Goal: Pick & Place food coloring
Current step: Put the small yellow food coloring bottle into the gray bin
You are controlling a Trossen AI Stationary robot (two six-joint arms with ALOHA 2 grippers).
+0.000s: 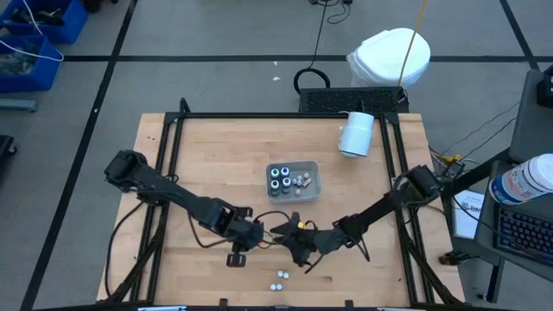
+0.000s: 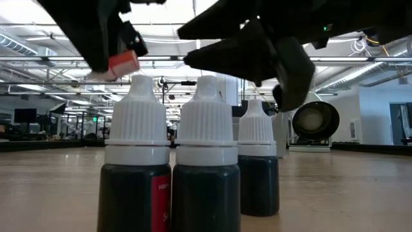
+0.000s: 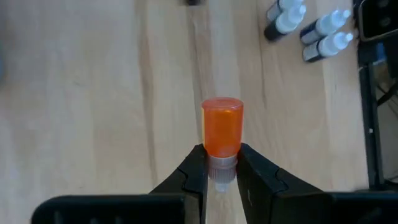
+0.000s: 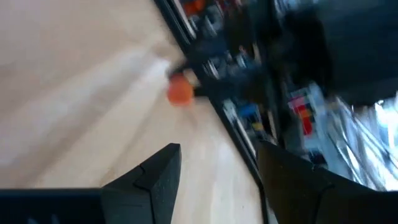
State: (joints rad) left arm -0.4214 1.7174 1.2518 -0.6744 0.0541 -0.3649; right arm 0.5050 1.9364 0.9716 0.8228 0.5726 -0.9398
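Observation:
My left gripper [image 1: 259, 235] is shut on a small orange food coloring bottle with a white cap [image 3: 222, 124], above the table's near middle; the low view shows it in the air [image 2: 123, 63]. My right gripper [image 1: 289, 240] is open just to its right, touching nothing; its wrist view shows the bottle's orange body [image 4: 180, 92] ahead of its fingers. Four dark bottles with white caps [image 1: 278, 278] stand upright on their bases near the near edge [image 2: 193, 161] [image 3: 311, 31]. More bottles and whitish pieces lie in the grey tray [image 1: 313, 188]. My left gripper pinches the orange bottle between its two fingers [image 3: 194, 171] by its white cap [image 3: 222, 163]. The bottle lies along the fingers, its orange base pointing out past their ends. It is lifted clear of the table, above the standing bottles.
A large white cylinder [image 1: 355, 134] lies on the table's far right. The black frame rails [image 1: 173, 155] run along the table's left, right and far sides. Bare wood [image 1: 216, 164] shows left of the tray.

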